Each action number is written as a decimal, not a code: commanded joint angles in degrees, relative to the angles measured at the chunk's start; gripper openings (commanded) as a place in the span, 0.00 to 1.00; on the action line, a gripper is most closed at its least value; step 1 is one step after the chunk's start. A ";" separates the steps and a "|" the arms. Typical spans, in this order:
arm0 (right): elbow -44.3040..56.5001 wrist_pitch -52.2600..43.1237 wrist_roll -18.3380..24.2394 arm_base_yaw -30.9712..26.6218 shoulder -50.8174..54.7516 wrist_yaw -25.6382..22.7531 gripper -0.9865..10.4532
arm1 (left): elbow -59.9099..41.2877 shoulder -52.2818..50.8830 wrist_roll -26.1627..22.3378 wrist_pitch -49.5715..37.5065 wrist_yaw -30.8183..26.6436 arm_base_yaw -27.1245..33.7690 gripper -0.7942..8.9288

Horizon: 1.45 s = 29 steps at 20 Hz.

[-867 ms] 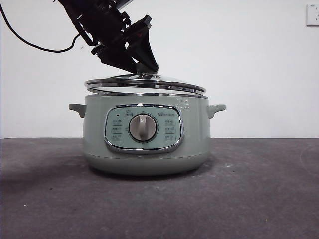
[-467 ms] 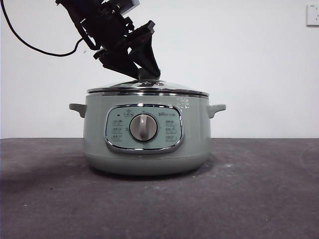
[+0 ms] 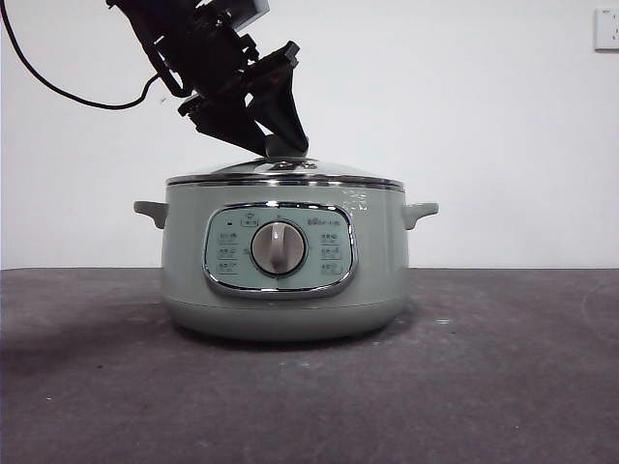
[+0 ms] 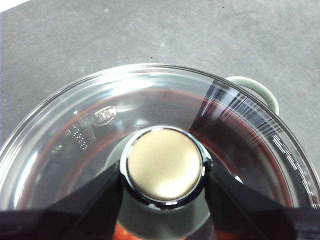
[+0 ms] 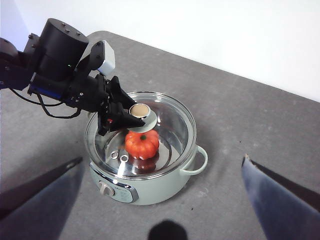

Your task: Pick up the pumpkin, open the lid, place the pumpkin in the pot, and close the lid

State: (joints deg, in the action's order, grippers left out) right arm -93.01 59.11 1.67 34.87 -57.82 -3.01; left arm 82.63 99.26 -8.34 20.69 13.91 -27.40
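Note:
The sage-green pot point(image 3: 280, 300) stands mid-table with the glass lid point(image 3: 285, 177) resting level on its rim. My left gripper point(image 3: 280, 147) reaches down from the upper left and is shut on the lid's pale knob point(image 4: 164, 165), one jaw on each side. Through the glass, the orange pumpkin point(image 5: 141, 142) sits inside the pot point(image 5: 150, 187). The right wrist view also shows the left gripper point(image 5: 122, 112) on the lid point(image 5: 170, 125). My right gripper point(image 5: 162, 159) hangs open high above the table, holding nothing.
The pot stands on a grey table point(image 3: 484, 387) that runs back to a white wall. A wall socket point(image 3: 606, 27) is at the top right. A black cable point(image 3: 58, 87) loops from the left arm. One pot handle point(image 4: 250, 85) shows past the lid's rim.
The lid, tilted and raised above the rim a second ago, has come down and now sits flat on the pot. The left gripper came down with it, still on the knob.

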 commanded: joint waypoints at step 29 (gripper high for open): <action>-0.07 17.20 -0.09 0.13 -7.80 21.09 0.08 | 0.33 -41.46 2.34 36.09 6.05 -0.39 0.08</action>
State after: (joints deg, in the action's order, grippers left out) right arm -93.01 76.66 1.06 34.87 -65.58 17.96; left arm 82.83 57.78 -6.44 56.75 19.77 -27.55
